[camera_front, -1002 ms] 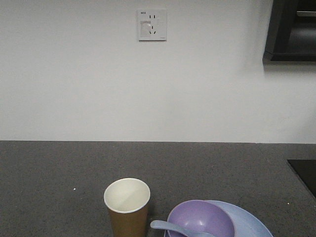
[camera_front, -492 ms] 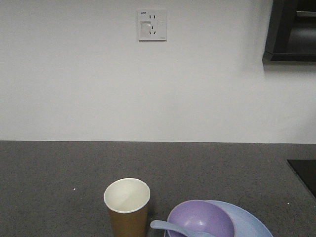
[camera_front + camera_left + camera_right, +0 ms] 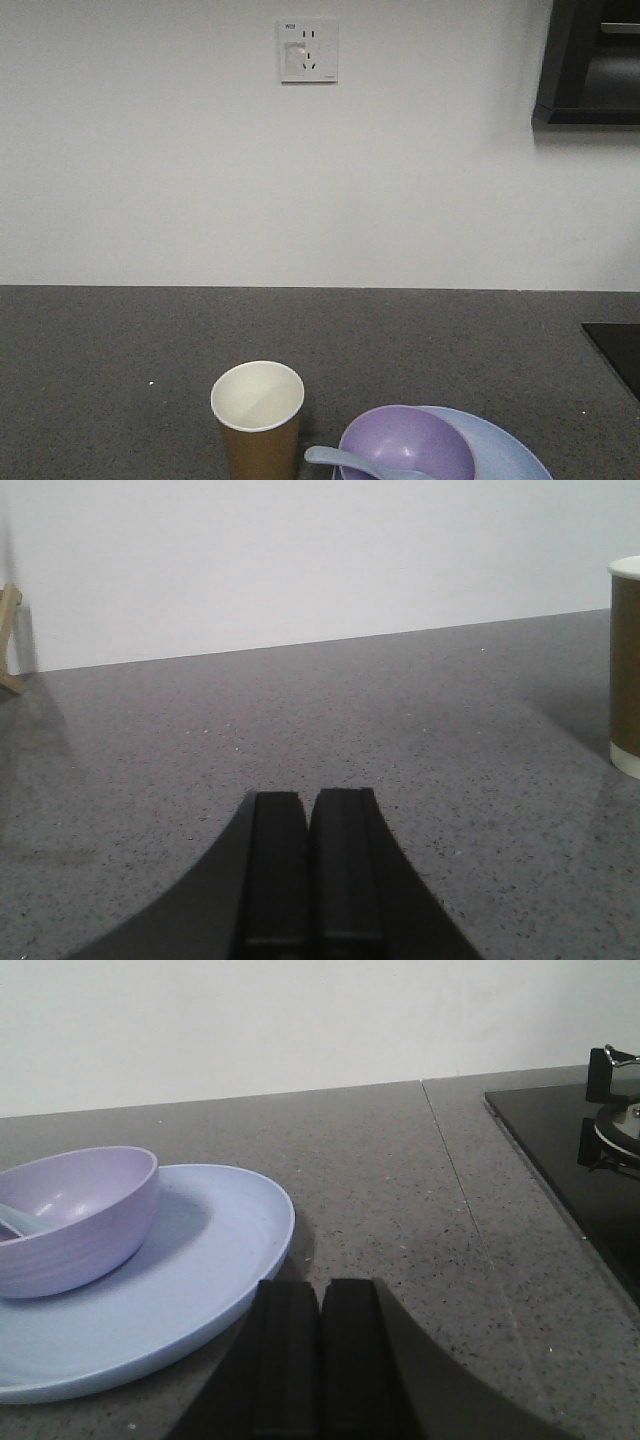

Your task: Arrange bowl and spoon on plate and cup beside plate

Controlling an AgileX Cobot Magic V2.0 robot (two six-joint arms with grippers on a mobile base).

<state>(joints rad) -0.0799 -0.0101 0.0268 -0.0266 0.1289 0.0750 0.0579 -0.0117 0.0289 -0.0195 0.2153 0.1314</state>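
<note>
Tableware on a dark speckled worktop (image 3: 120, 340) before a plain white wall (image 3: 300, 180). Front view: the brown paper cup (image 3: 258, 420) stands upright, white interior visible, just to the left of the pale blue plate (image 3: 505, 450); whether cup and plate touch cannot be told. The lavender bowl (image 3: 408, 442) sits on the plate, toward its left side, and the pale blue spoon (image 3: 350, 462) lies with its handle over the bowl's left rim, the scoop end inside the bowl. A wall socket (image 3: 308, 50) is mounted high on the wall, and a dark cabinet (image 3: 590, 60) occupies the upper right corner. Left wrist view: the left claw (image 3: 310, 875) is clenched, its two black fingers pressed together with nothing between them, low over bare worktop; the cup (image 3: 625, 665) stands well apart at the right edge of the view, and a wooden object (image 3: 10, 640) shows at the far left edge. Right wrist view: the right claw (image 3: 320, 1360) is likewise clenched and empty, its tips just beside the near rim of the plate (image 3: 200, 1270); the bowl (image 3: 75, 1220) rests on the plate's left portion, with a part of the spoon (image 3: 18, 1222) visible inside it. A black cooktop (image 3: 580, 1150) with a burner is set into the worktop at the right.
</note>
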